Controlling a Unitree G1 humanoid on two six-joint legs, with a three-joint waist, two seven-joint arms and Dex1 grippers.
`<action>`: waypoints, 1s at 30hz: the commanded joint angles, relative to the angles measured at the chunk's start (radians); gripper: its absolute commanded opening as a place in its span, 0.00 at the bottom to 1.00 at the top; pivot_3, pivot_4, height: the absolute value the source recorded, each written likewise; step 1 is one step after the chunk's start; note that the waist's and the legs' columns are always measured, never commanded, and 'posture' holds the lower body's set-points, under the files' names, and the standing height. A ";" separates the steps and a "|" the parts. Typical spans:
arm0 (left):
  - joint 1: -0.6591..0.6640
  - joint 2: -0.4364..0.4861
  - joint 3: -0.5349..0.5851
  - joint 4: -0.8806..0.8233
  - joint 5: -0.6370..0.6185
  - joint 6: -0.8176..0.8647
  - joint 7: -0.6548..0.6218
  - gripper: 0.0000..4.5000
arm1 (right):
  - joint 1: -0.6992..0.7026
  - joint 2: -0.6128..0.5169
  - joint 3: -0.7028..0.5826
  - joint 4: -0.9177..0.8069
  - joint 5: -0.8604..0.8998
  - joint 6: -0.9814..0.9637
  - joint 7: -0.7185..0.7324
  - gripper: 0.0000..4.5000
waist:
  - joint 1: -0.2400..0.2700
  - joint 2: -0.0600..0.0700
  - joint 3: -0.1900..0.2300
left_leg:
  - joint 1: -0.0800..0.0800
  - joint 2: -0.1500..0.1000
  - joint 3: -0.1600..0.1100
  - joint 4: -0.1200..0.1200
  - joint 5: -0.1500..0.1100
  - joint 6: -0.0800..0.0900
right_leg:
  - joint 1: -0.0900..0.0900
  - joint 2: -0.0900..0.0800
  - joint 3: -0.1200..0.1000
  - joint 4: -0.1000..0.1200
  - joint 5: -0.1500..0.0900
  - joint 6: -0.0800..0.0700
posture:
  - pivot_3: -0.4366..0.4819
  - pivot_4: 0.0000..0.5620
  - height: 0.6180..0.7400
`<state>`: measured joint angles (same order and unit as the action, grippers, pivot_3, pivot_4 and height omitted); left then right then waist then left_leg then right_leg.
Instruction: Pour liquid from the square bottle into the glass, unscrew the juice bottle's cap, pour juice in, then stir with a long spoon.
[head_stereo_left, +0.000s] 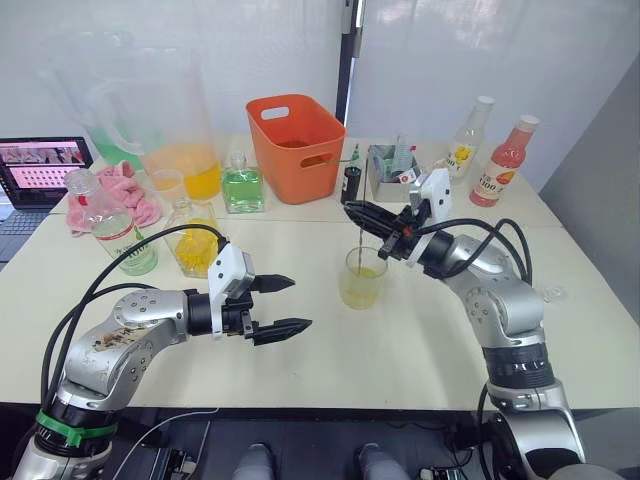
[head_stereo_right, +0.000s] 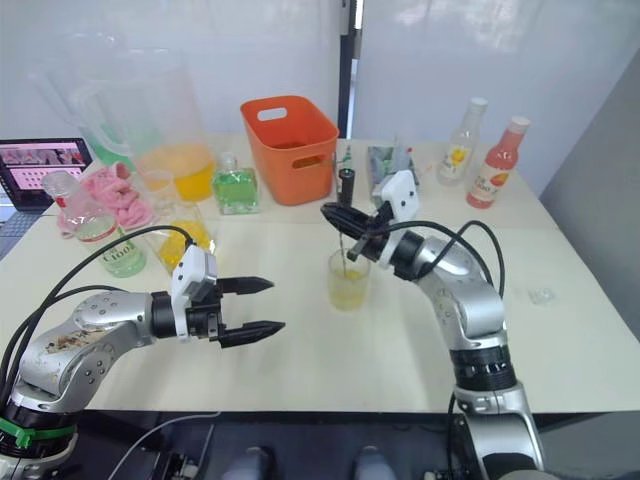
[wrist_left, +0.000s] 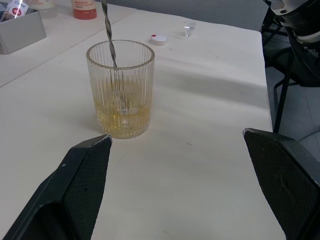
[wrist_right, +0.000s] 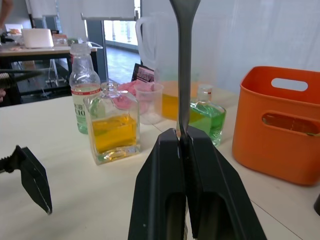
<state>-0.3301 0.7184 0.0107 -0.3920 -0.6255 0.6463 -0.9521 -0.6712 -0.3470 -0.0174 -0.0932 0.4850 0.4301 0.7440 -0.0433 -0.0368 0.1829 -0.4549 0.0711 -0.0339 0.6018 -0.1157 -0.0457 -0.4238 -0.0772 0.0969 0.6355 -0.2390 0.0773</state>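
Observation:
The glass (head_stereo_left: 361, 281) stands mid-table, ribbed and holding a little yellow liquid. The long spoon (wrist_left: 110, 45) stands in it, and my right gripper (head_stereo_left: 352, 212), well above the rim, is shut on its stem (wrist_right: 184, 75). My left gripper (head_stereo_left: 300, 303) hovers open and empty to the left of the glass, pointing at it. The square bottle (head_stereo_left: 195, 243) with yellow liquid stands at the left, the juice bottle (head_stereo_left: 113, 225) beside it. The cap (wrist_left: 158, 39) lies on the table beyond the glass in the left wrist view.
At the back are an orange basket (head_stereo_left: 296, 142), a green square bottle (head_stereo_left: 242, 187), a pitcher of orange liquid (head_stereo_left: 182, 152), a grey box (head_stereo_left: 390, 166), and yellow-labelled (head_stereo_left: 466, 140) and pink-red (head_stereo_left: 506, 165) bottles. A laptop (head_stereo_left: 40, 168) and pink cloth (head_stereo_left: 128, 190) sit far left.

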 joint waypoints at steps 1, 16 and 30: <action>-0.006 0.005 0.005 -0.012 0.005 -0.022 -0.011 0.99 | 0.007 -0.004 -0.033 -0.087 0.084 0.050 0.011 0.00 | 0.000 0.000 0.000 | 0.000 0.000 0.000 0.000 0.000 0.000 | 0.000 0.000 0.000 0.000 0.000 0.000 | 0.48 0.27 0.88; -0.018 -0.001 -0.007 0.006 0.029 -0.036 -0.030 0.99 | 0.030 -0.129 -0.046 -0.137 0.059 0.053 0.009 0.00 | 0.000 0.000 0.000 | 0.000 0.000 0.000 0.001 0.000 0.000 | 0.000 0.000 0.000 0.002 -0.001 0.000 | 0.48 0.27 0.88; -0.017 -0.006 -0.009 0.005 0.031 -0.036 -0.025 0.99 | -0.012 -0.116 -0.095 -0.188 0.171 0.130 -0.031 0.00 | 0.001 0.000 0.000 | 0.000 0.000 0.000 0.003 0.000 0.000 | 0.000 0.000 0.000 0.004 -0.001 0.000 | 0.48 0.27 0.88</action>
<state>-0.3345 0.7154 -0.0029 -0.3758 -0.5923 0.6288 -0.9731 -0.6628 -0.4542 -0.0732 -0.2216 0.6160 0.5454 0.7245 -0.0425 -0.0368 0.1829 -0.4550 0.0711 -0.0340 0.6050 -0.1158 -0.0457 -0.4242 -0.0773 0.0972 0.6398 -0.2405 0.0777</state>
